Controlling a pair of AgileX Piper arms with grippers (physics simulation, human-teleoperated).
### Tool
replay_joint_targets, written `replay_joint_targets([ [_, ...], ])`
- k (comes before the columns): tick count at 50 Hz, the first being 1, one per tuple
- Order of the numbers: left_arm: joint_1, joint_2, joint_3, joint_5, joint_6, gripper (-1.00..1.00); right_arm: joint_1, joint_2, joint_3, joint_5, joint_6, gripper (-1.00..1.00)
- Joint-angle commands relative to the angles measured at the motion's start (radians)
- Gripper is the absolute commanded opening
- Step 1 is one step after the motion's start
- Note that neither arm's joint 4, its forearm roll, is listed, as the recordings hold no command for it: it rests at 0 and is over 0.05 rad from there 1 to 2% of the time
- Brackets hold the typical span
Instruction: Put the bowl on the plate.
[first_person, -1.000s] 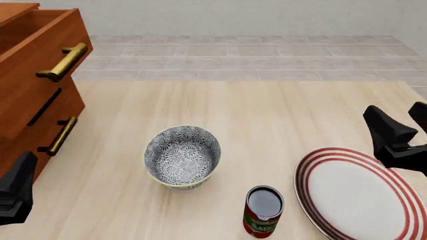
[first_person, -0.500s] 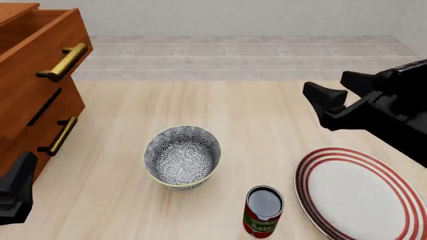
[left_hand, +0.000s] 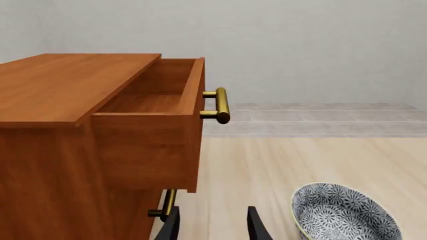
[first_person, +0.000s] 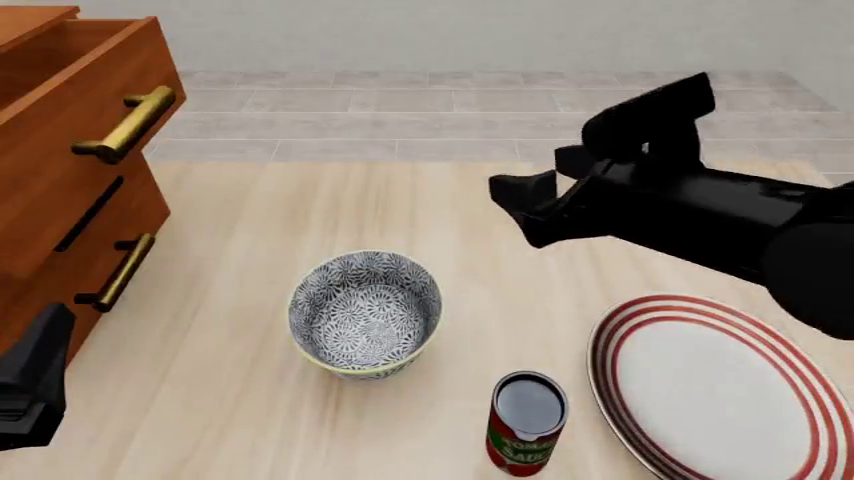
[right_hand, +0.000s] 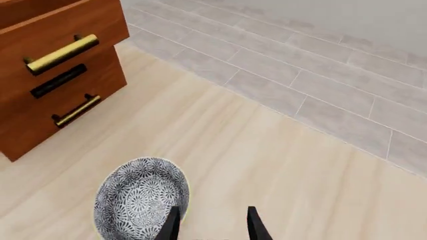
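The bowl (first_person: 364, 313), grey-and-white patterned with a pale rim, stands upright on the table left of centre; it also shows in the left wrist view (left_hand: 343, 212) and the right wrist view (right_hand: 140, 202). At the front right lies the plate (first_person: 721, 385), white with red rings, bare. My right gripper (first_person: 518, 210) (right_hand: 212, 225) hangs open and empty, beyond the bowl and to its right, apart from it. Low at the left edge my left gripper (first_person: 30, 385) (left_hand: 212, 230) is open too, holding nothing.
A red tomato sauce can (first_person: 529, 422) stands between bowl and plate near the front edge. A wooden drawer cabinet (first_person: 67, 150) with brass handles (first_person: 127, 125) fills the left side, its top drawer (left_hand: 153, 105) pulled out.
My right arm has swung left from beside the plate and now reaches over the table's middle, toward the bowl's far side. The left arm, bowl, can and plate have not moved.
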Motion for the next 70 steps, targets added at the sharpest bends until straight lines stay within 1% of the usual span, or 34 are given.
replay_joint_targets([
  [1,0.0,0.0,0.0,0.0,0.0,1.0,0.087,0.11,-0.08,0.046,0.04,1.0],
  [2,0.0,0.0,0.0,0.0,0.0,1.0,0.092,0.126,-0.088,0.049,0.033,1.0],
  [4,0.0,0.0,0.0,0.0,0.0,1.0,0.11,0.138,-0.1,0.051,0.067,1.0],
  [5,0.0,0.0,0.0,0.0,0.0,1.0,0.11,0.139,-0.1,0.051,0.067,1.0],
  [6,0.0,0.0,0.0,0.0,0.0,1.0,0.112,0.153,-0.115,0.055,0.079,1.0],
  [8,0.0,0.0,0.0,0.0,0.0,1.0,0.116,0.163,-0.123,0.057,0.077,1.0],
  [10,0.0,0.0,0.0,0.0,0.0,1.0,0.12,0.183,-0.136,0.064,0.091,1.0],
  [12,0.0,0.0,0.0,0.0,0.0,1.0,0.1,0.21,-0.155,0.072,0.106,1.0],
  [13,0.0,0.0,0.0,0.0,0.0,1.0,0.105,0.215,-0.161,0.076,0.108,1.0],
  [14,0.0,0.0,0.0,0.0,0.0,1.0,0.106,0.22,-0.165,0.083,0.127,1.0],
  [16,0.0,0.0,0.0,0.0,0.0,1.0,0.1,0.232,-0.174,0.091,0.135,1.0],
  [18,0.0,0.0,0.0,0.0,0.0,1.0,0.089,0.259,-0.192,0.109,0.107,1.0],
  [23,0.0,0.0,0.0,0.0,0.0,1.0,0.095,0.304,-0.22,0.127,0.13,1.0],
  [25,0.0,0.0,0.0,0.0,0.0,1.0,0.105,0.327,-0.229,0.136,0.126,1.0],
  [27,0.0,0.0,0.0,0.0,0.0,1.0,0.11,0.339,-0.24,0.143,0.143,1.0],
  [32,0.0,0.0,0.0,0.0,0.0,1.0,0.119,0.377,-0.264,0.165,0.161,1.0],
  [34,0.0,0.0,0.0,0.0,0.0,1.0,0.112,0.398,-0.278,0.175,0.155,1.0],
  [35,0.0,0.0,0.0,0.0,0.0,1.0,0.118,0.407,-0.28,0.18,0.164,1.0],
  [37,0.0,0.0,0.0,0.0,0.0,1.0,0.116,0.423,-0.288,0.182,0.16,1.0],
  [39,0.0,0.0,0.0,0.0,0.0,1.0,0.122,0.434,-0.291,0.182,0.173,1.0],
  [45,0.0,0.0,0.0,0.0,0.0,1.0,0.133,0.463,-0.31,0.182,0.176,1.0],
  [54,0.0,0.0,0.0,0.0,0.0,1.0,0.111,0.518,-0.337,0.187,0.152,1.0],
  [64,0.0,0.0,0.0,0.0,0.0,1.0,0.099,0.553,-0.343,0.184,0.145,1.0],
  [65,0.0,0.0,0.0,0.0,0.0,1.0,0.093,0.555,-0.344,0.184,0.138,1.0],
  [66,0.0,0.0,0.0,0.0,0.0,1.0,0.079,0.566,-0.35,0.191,0.112,1.0],
  [68,0.0,0.0,0.0,0.0,0.0,1.0,0.087,0.562,-0.34,0.184,0.134,1.0],
  [69,0.0,0.0,0.0,0.0,0.0,1.0,0.082,0.567,-0.339,0.185,0.123,1.0],
  [70,0.0,0.0,0.0,0.0,0.0,1.0,0.083,0.567,-0.336,0.182,0.127,1.0],
])
